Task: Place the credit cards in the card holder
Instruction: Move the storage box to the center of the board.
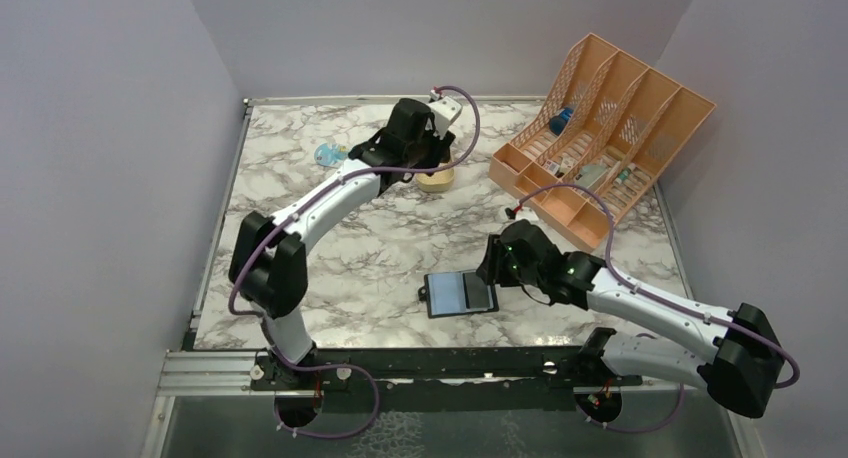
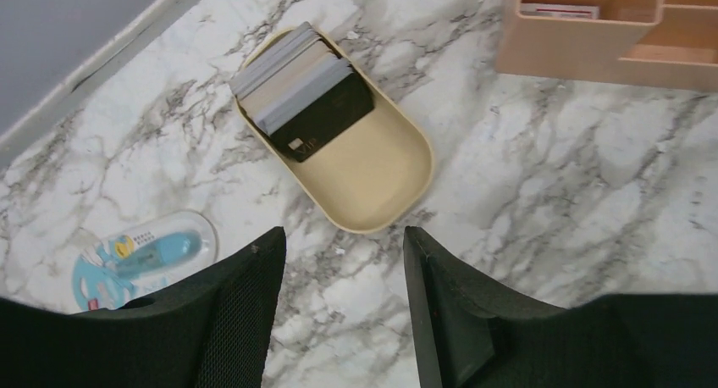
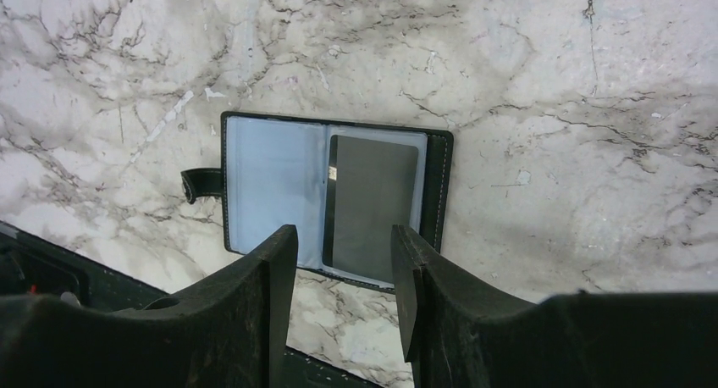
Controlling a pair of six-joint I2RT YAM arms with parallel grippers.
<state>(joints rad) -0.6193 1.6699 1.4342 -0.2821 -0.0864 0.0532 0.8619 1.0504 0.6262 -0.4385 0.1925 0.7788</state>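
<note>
The black card holder (image 3: 334,197) lies open on the marble, its blue-grey inner faces up, and one grey credit card (image 3: 372,203) rests on its right face. In the top view the card holder (image 1: 460,294) is near the front edge. My right gripper (image 3: 345,244) hovers open just short of it, with nothing between its fingers. A stack of credit cards (image 2: 301,90) leans inside a gold rounded tin (image 2: 372,172) at the back. My left gripper (image 2: 345,244) hangs open and empty a little before the tin.
A peach desk organiser (image 1: 600,138) with several compartments stands at the back right. A blue-and-clear blister pack (image 2: 140,257) lies left of the tin. Grey walls close in the table on three sides.
</note>
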